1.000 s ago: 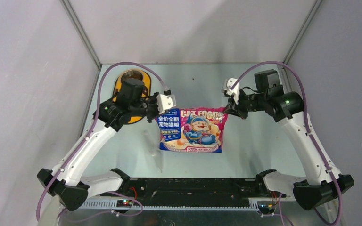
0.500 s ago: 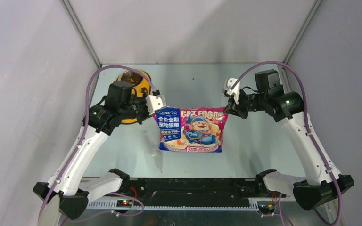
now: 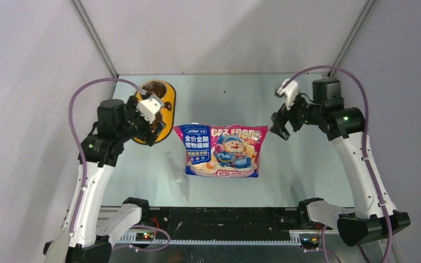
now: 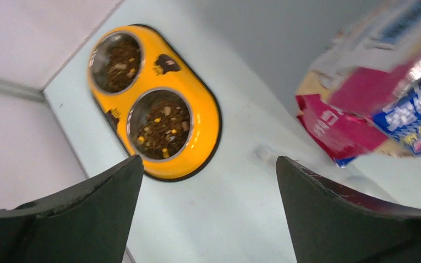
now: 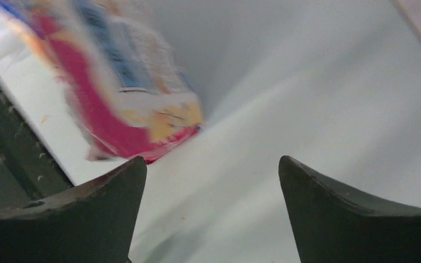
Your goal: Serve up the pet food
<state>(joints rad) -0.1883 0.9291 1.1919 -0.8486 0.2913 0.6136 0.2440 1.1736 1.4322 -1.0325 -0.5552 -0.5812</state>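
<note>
The pet food (image 4: 161, 125) is brown kibble with a few yellow bits, filling both wells of a yellow double bowl (image 4: 208, 118) at the table's back left. The pink-blue cat bag (image 3: 222, 150) stands upright mid-table with neither gripper touching it. My left gripper (image 3: 154, 130) hovers open over the bowl's near end (image 3: 168, 109), hiding the near well from above. In its own view the left gripper (image 4: 208, 160) has nothing between its fingers, with the bag (image 4: 373, 93) off to the right. My right gripper (image 3: 280, 129) stands open just right of the bag's top right corner; the right gripper (image 5: 212, 159) holds nothing, and the bag (image 5: 126, 98) looks blurred.
Grey enclosure walls close in the table on the left, back and right. A black rail (image 3: 225, 219) with the arm bases runs along the near edge, and it shows again as a dark rail (image 5: 11, 142) at the left of the right wrist view.
Both grippers were shut on the bag's top corners and have opened and let go. The left arm swung left over the bowl; the right drew back to the right.
</note>
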